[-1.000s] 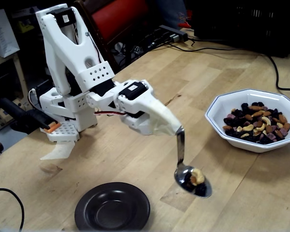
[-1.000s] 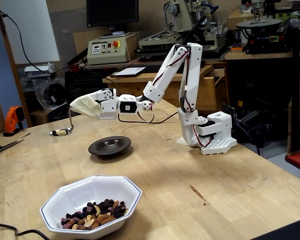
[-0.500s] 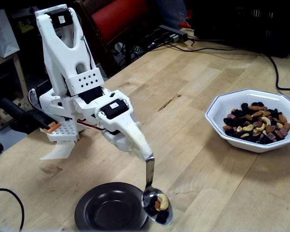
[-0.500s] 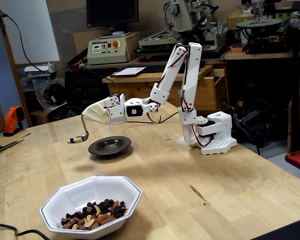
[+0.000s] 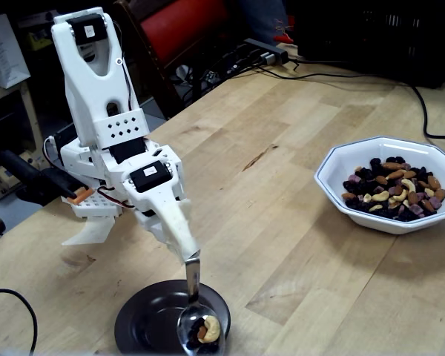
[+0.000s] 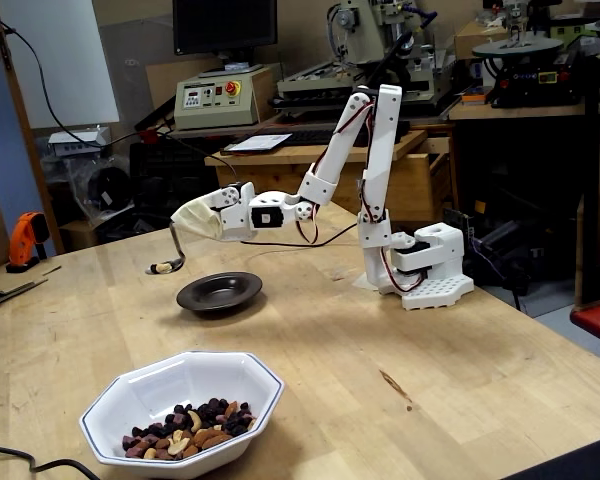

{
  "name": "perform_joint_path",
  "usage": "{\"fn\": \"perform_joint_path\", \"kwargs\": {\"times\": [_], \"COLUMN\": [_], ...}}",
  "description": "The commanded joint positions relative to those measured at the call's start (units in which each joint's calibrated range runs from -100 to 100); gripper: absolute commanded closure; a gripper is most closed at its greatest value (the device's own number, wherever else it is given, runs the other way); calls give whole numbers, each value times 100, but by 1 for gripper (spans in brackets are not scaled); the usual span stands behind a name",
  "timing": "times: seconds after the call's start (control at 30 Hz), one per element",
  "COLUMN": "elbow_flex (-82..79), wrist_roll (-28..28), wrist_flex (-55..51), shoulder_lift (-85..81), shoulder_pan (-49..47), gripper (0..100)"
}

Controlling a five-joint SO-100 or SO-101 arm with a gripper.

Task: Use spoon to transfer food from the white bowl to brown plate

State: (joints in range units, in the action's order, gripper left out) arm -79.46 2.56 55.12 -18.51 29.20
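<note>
A: Status of the tool?
B: Clamped on the spoon — loaded with food, hanging below it beside the brown plate.
A: Outstanding?
B: Tipping out — white bowl, well apart, holds plenty.

loaded spoon beside brown plate, white bowl far rt

White plastic arm — black servos
</note>
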Motion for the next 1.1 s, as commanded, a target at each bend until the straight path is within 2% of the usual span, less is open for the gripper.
{"fn": "perform_joint_path", "kwargs": {"times": [0.0,0.23,0.7,1.07], "elbow_flex": [35,-72,-1558,-1744], "wrist_roll": [-15,-15,-20,-24], "wrist_flex": [132,117,69,69], "shoulder_lift": [-353,-516,-2570,-2707], "shoulder_pan": [177,347,288,340], "gripper": [96,96,96,96]}}
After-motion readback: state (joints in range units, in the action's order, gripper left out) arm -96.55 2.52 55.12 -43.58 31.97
